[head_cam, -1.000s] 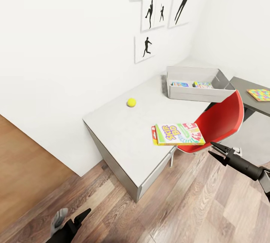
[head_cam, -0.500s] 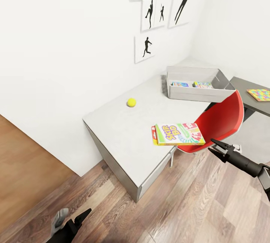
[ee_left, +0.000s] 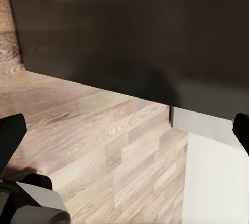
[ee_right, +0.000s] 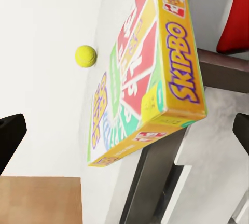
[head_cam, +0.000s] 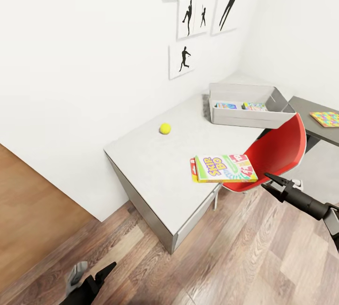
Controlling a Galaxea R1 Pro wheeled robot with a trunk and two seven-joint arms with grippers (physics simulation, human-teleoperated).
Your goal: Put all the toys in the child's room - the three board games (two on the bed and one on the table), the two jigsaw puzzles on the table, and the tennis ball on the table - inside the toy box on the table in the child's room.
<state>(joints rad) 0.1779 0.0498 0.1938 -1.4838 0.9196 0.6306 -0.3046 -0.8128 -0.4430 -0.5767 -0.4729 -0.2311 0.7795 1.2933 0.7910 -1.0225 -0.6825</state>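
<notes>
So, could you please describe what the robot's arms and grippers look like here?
Both are matte black. The right gripper has slim pointed fingers on a dark cylindrical forearm; the left gripper has a pointed black tip beside a light grey rounded casing.

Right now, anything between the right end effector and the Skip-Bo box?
Nothing visible. The right end effector sits just off the Skip-Bo box, which overhangs the table edge; the wrist view looks straight at the box. The red chair is close beside that path, not across it.

A red chair [head_cam: 278, 152] stands on the wood-plank floor [head_cam: 263, 258] below framed silhouette pictures [head_cam: 197, 8]
</notes>
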